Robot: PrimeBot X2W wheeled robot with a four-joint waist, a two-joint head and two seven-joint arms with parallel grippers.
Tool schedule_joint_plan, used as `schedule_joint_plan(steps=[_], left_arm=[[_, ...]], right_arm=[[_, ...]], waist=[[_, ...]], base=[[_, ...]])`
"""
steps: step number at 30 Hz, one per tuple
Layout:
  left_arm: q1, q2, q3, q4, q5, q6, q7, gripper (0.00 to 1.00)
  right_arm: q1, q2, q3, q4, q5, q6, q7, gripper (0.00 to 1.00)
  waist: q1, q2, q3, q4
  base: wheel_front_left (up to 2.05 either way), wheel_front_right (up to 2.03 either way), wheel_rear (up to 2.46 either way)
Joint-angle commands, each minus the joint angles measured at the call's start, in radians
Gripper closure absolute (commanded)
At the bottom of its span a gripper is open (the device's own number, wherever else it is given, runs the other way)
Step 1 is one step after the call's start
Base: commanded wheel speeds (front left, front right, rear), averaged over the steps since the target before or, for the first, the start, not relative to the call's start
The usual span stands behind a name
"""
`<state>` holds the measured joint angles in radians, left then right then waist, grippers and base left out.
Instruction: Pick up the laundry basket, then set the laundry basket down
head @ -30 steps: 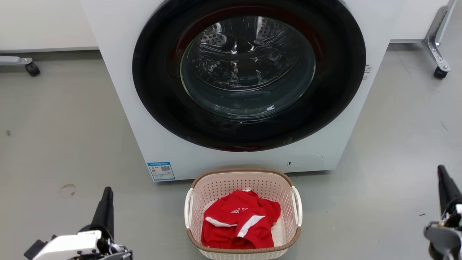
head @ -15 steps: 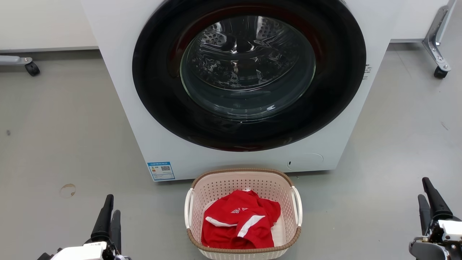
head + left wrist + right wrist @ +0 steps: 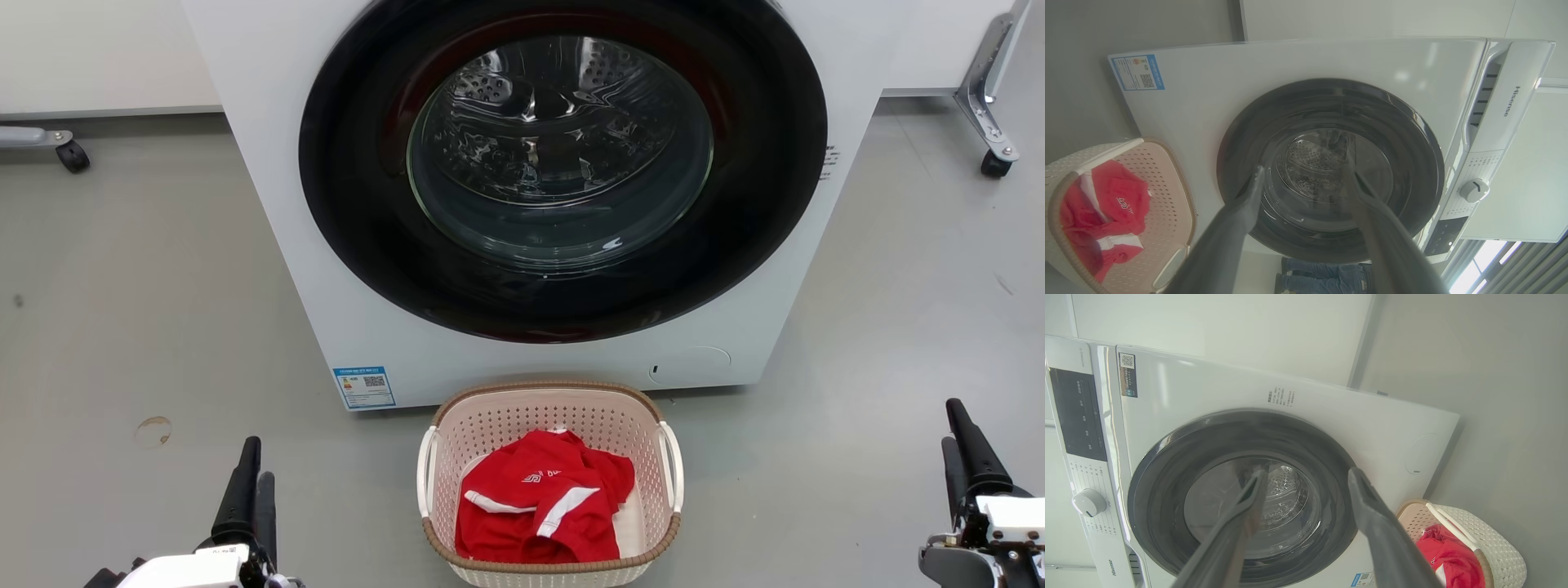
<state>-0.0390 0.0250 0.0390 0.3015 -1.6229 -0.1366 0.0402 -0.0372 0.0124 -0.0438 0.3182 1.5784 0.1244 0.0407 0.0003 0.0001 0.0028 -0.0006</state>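
Observation:
The laundry basket (image 3: 438, 490) is cream with perforated walls, a brown rim and white side handles. It stands on the grey floor just in front of the washing machine, with a red and white garment (image 3: 539, 506) inside. My left gripper (image 3: 258, 459) is open at the lower left, well left of the basket and apart from it. My right gripper (image 3: 949, 421) is open at the lower right, far from the right handle. The basket (image 3: 1167, 183) lies right of the left gripper (image 3: 1304, 171) and the basket (image 3: 1498, 547) lies left of the right gripper (image 3: 1307, 470).
A white front-loading washing machine (image 3: 326, 269) with its round dark door shut stands right behind the basket. Wheeled frame legs sit at the far left (image 3: 72, 155) and far right (image 3: 996, 163). Blue denim (image 3: 1323, 277) shows beside the machine. Bare floor lies on both sides of the basket.
Both grippers have opened. The left one barely moved and the right one shifted slightly inward. The basket has not moved.

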Motion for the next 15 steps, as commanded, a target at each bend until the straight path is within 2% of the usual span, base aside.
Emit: schedule_joint_plan(steps=[1, 7, 15], left_arm=[[-0.014, 0.016, -0.001, -0.027, 0.023, 0.002, -0.011, 0.0], [-0.014, 0.022, -0.013, -0.024, 0.073, 0.01, -0.033, 0.0], [-0.009, 0.026, -0.019, -0.032, 0.188, 0.034, -0.058, 0.0]], right_arm=[[-0.055, -0.031, 0.011, -0.02, -0.024, 0.002, -0.016, 0.0], [-0.065, -0.034, 0.027, -0.007, -0.079, 0.003, -0.036, 0.0], [-0.072, -0.032, 0.019, 0.001, -0.219, 0.003, -0.06, 0.0]], waist=[[-0.0003, -0.0001, 0.0, 0.0], [-0.0003, -0.0001, -0.002, -0.001], [-0.0003, -0.0001, -0.002, -0.001]], base=[[0.0, 0.0, 0.0], [0.0, 0.0, 0.0], [0.0, 0.0, 0.0]])
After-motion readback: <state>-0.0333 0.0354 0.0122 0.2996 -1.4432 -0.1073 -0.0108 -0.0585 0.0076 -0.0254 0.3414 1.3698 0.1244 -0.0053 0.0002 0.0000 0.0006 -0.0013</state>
